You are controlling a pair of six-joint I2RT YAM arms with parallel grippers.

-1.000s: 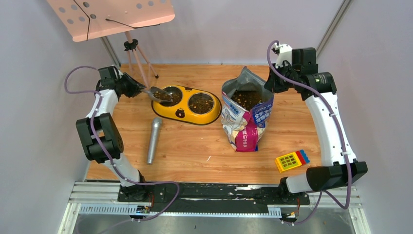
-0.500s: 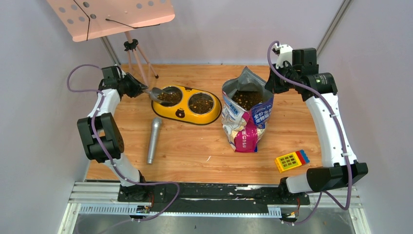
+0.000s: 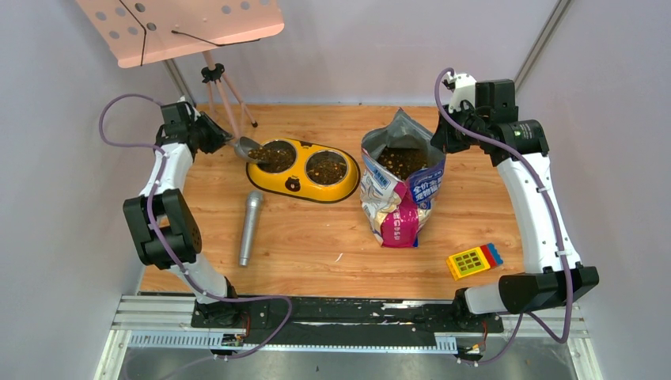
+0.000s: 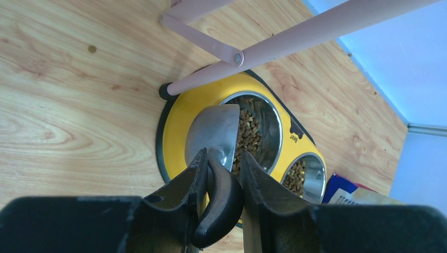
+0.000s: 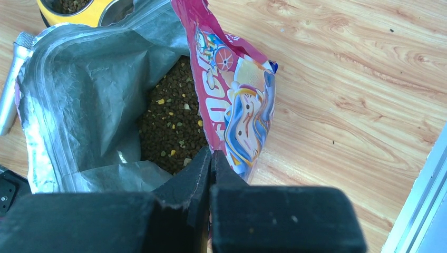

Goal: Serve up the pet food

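Observation:
Pet food (image 3: pixel 277 156) fills both steel bowls of the yellow feeder (image 3: pixel 293 184). More pet food (image 5: pixel 171 126) lies inside the open cat-food bag (image 3: pixel 399 202), which stands right of the feeder. My left gripper (image 4: pixel 221 158) is shut on the black handle (image 4: pixel 224 200) of the metal scoop (image 4: pixel 213 129). The scoop's shiny bowl hangs over the left rim of the left bowl and still holds some pet food. In the top view the left gripper (image 3: pixel 224 141) sits left of the feeder. My right gripper (image 5: pixel 211 153) is shut on the bag's pink rim (image 5: pixel 237 105), at the bag's far right side (image 3: pixel 440 142).
A grey microphone (image 3: pixel 251 227) lies in front of the feeder. A yellow keypad toy (image 3: pixel 473 260) lies at the near right. A pink music stand (image 3: pixel 182 28) stands at the back left, and its tripod legs (image 4: pixel 295 37) reach down close behind the feeder.
My left gripper has drawn the scoop a little left and back, from over the left bowl to its left rim. The right arm and the bag have not moved.

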